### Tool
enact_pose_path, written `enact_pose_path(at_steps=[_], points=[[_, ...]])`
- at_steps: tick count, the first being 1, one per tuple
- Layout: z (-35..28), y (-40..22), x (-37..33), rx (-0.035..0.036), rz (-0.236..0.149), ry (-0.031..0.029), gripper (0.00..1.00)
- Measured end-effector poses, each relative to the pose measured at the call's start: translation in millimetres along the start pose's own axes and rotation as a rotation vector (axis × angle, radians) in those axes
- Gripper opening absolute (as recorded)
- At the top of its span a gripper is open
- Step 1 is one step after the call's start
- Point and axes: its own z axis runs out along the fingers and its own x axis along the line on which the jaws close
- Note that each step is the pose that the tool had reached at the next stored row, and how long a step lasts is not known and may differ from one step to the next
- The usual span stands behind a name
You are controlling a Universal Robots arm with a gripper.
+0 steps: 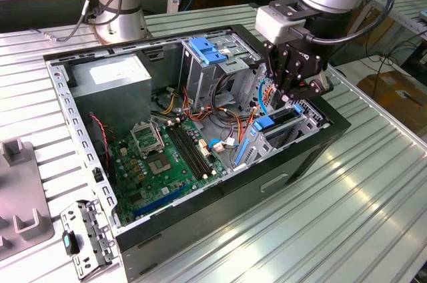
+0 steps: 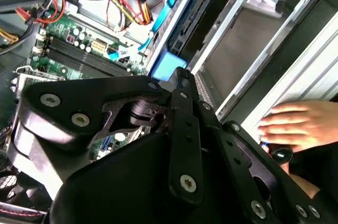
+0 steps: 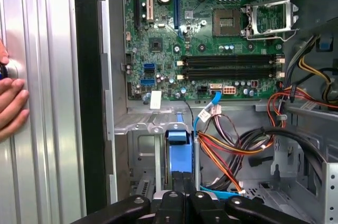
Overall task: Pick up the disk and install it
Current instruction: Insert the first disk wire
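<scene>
- The disk (image 1: 272,123) is seen standing on edge inside the open computer case (image 1: 220,196), at its end on the exterior view's right.
- The gripper (image 1: 291,99) is held just above the disk, its fingers (image 3: 171,201) drawn close together; contact cannot be told.
- A person's hand (image 3: 11,102) is laid on the table (image 1: 373,189) beside the case.

- Flat black hard drive with bright blue plastic rails (image 1: 279,121), thin like a box.
- Standing on its edge, not lying flat.
- Tucked down in the grey metal slot (image 1: 301,128) at one end of the open black computer case (image 1: 220,211).
- Blue end up.
</scene>
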Motion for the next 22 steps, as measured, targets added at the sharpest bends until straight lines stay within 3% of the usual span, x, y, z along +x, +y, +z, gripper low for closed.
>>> enact_pose_path(at_steps=[5, 7, 8, 16, 19, 22], points=[[2.0, -25.6, -1.6, 0.0001, 0.0, 0.003, 0.11], [2.3, -33.1, -2.8, 0.0006, -0.011, 0.0045, 0.11], [2.3, -34.2, -2.9, 0.0021, -0.042, 0.0028, 0.11], [-4.6, -39.3, -3.5, -0.0029, -0.06, 0.0014, 0.11], [-4.5, -44.1, -3.7, 0.0008, -0.141, -0.003, 0.11], [-3.9, -54.3, -4.1, 0.002, -0.17, -0.0047, 0.11]])
